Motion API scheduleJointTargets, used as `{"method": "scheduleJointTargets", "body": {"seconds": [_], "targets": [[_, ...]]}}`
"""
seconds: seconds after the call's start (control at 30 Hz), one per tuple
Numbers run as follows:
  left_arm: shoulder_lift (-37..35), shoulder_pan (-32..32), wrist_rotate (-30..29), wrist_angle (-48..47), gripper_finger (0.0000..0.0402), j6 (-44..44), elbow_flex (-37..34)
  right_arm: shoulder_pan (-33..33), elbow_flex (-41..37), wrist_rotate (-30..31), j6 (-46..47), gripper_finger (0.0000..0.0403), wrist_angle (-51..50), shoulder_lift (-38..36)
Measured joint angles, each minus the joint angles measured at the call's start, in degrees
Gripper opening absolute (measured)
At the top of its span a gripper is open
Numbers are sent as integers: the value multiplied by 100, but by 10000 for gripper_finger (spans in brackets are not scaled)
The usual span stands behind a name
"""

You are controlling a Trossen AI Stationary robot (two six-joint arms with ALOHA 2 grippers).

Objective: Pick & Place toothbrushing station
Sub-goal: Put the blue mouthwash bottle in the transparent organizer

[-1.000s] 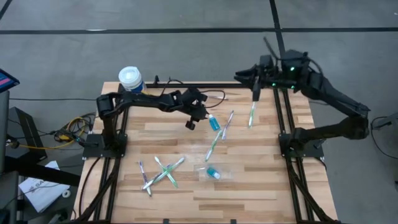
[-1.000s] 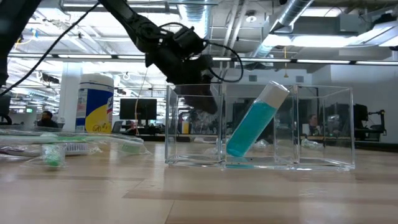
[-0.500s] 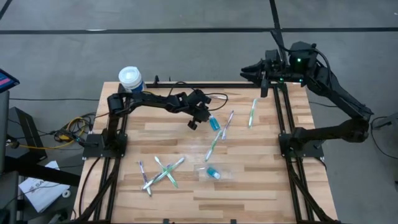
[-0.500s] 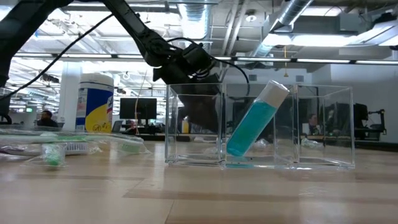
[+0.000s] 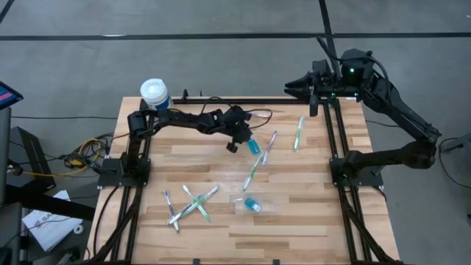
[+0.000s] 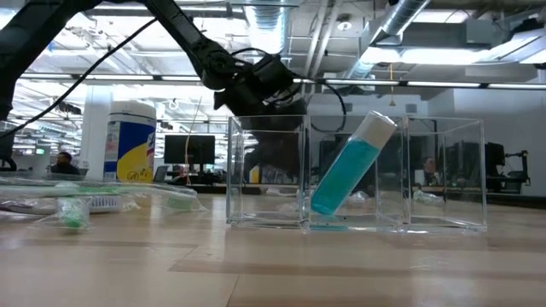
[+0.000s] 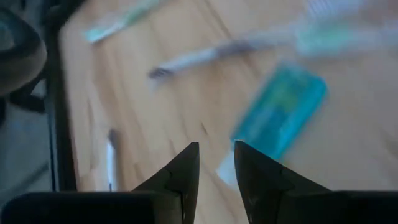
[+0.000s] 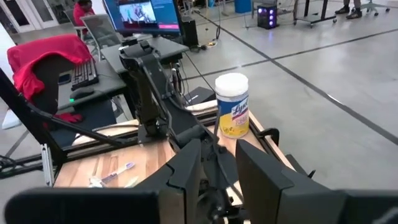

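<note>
- High view: left gripper [image 5: 232, 145] hangs just beside the teal tube [image 5: 254, 145] mid-table; right gripper [image 5: 313, 109] waits above the far right edge.
- Low view: tube leans in the clear cup [image 6: 354, 228].
- Left wrist view: fingers [image 7: 184, 175] slightly apart, holding nothing, tube ahead.
- Right wrist view: fingers [image 8: 186, 171] apart, empty.

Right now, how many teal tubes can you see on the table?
2. One teal tube lies on the table near the left gripper; the other tube stands tilted in the clear holder nearer the front edge. None seems hidden.

The surface [image 5: 294, 221] is seen from overhead and level at surface height; the canister [image 5: 154, 93] is shared with the right wrist view.
</note>
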Motion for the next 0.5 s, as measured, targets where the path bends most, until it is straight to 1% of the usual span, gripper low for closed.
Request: {"method": "scheduleJointTargets", "body": {"seconds": [0.07, 0.17, 0.2, 0.23, 0.27, 0.37, 0.43, 0.5], "targets": [[0, 83, 68, 38, 94, -1035, 200, -97, 0, 83, -43, 93, -217, -2], [-4, 399, 92, 32, 94, -2969, 460, -319, 0, 425, -28, 93, -923, 60], [-56, 550, 87, 26, 94, -3524, 496, -392, 0, 463, -28, 93, -1183, 122], [-148, 686, 93, -11, 94, -3902, 498, -452, -1, 487, -35, 93, -1411, 193], [-263, 825, 99, -5, 94, -4119, 501, -504, -2, 489, -45, 93, -1564, 262], [-818, 1262, 85, -20, 94, -4215, 459, -560, -2, 458, -59, 93, -1632, 392], [-1296, 1601, 85, -99, 94, -4316, 461, -556, -22, 443, -53, 93, -1588, 478], [-1787, 1984, 95, -186, 94, -4626, 459, -557, -169, 481, 86, 93, -1585, 587]]}}
